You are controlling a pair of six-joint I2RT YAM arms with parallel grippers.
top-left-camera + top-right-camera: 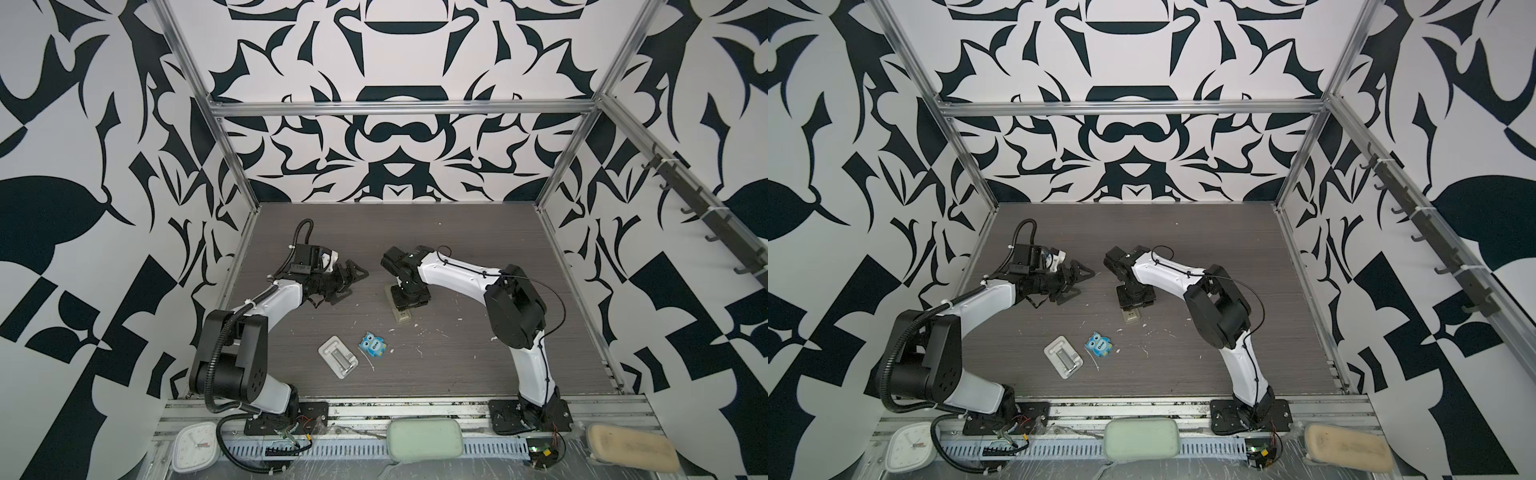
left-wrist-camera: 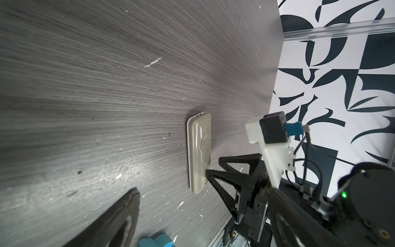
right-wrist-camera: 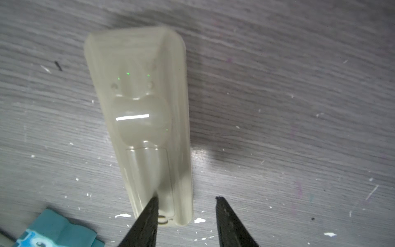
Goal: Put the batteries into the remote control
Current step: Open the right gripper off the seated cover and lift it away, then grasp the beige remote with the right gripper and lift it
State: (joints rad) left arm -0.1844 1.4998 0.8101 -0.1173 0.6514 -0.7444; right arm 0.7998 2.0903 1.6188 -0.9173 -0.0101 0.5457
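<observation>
**Grey tabletop: remote lies back-up, bay cover on, a battery in sight**

Grey wood-grain table, flecked with white scraps and walled in by black-and-white patterned panels, carries the remote control, which lies flat with its plain beige back upward. The outline of the battery cover shows at the end nearest the arm bases, and it looks seated and closed.

The right gripper hangs over that end with its jaws partly apart and nothing between them. One fingertip rests on the cover, while the other stands just beside the remote, over bare table. The left gripper is spread wide and empty, well apart from the remote on the left arm's side.

A silvery battery shows in a white tray. My judgement is that the job sits at the cover: either it has yet to be slid off, so that loading is all to come, or other cells are already inside and hidden. The pictures cannot settle which.

A blue owl-shaped item lies near the remote on its arm-base side, and the word "One" can be read on it. The white tray holding the battery lies just beyond the owl. The remote's back bears no legible brand or marking.
</observation>
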